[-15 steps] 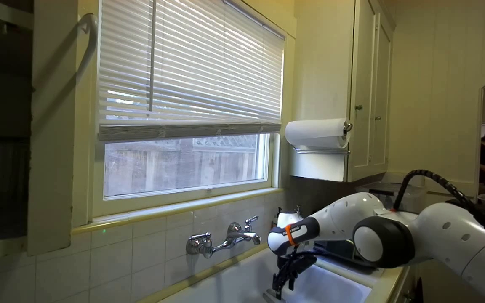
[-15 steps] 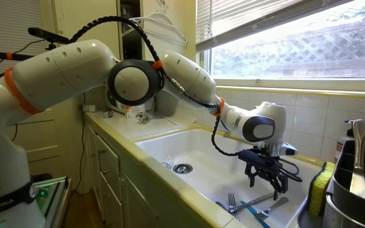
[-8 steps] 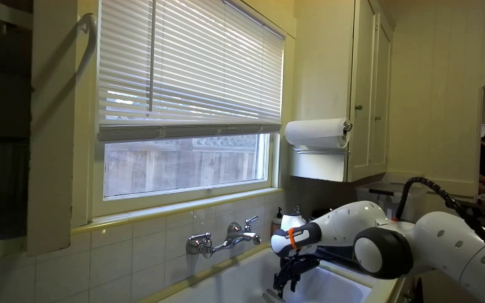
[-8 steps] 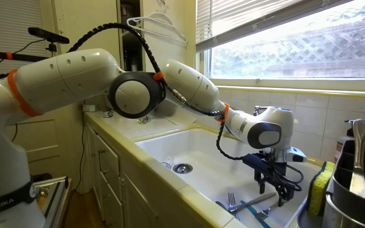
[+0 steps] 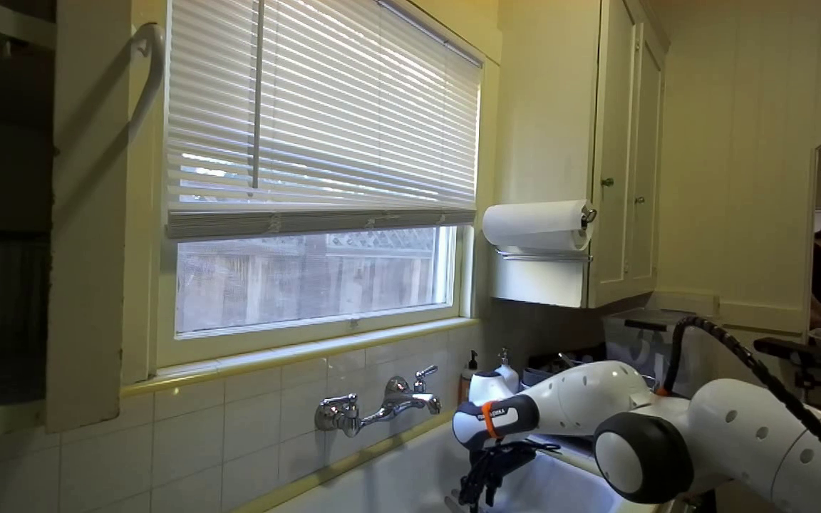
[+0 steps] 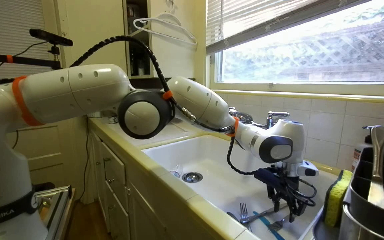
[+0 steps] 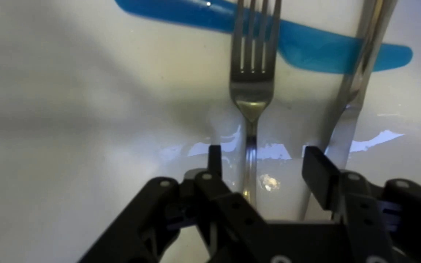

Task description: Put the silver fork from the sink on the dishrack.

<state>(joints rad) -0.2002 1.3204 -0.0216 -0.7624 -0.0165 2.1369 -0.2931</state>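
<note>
The silver fork [image 7: 252,87] lies in the sink, its tines across a blue knife; it also shows in an exterior view [image 6: 276,225], its handle partly hidden by my gripper. My gripper [image 7: 261,157] is open, with one finger on each side of the fork's handle, not closed on it; the right finger is near a silver knife's blade. It also shows low in the sink in both exterior views [image 6: 283,213] [image 5: 478,493]. The cream-white sink [image 6: 225,181] has a rounded rim. A dark shape that may be the dishrack [image 5: 591,354] is mostly hidden behind the arm.
A silver knife [image 7: 358,87] crosses the blue knife [image 7: 316,47] beside the fork. Another fork [image 6: 244,210] lies nearer the sink's front. A grey utensil holder [image 6: 368,193] and yellow sponge [image 6: 337,200] stand at the sink's edge. The faucet [image 5: 382,410] is on the wall.
The arm has come down and my gripper is lower in the sink, over the fork's handle. It first shifted toward the utensil holder, then slightly back. The fork has not visibly moved.
</note>
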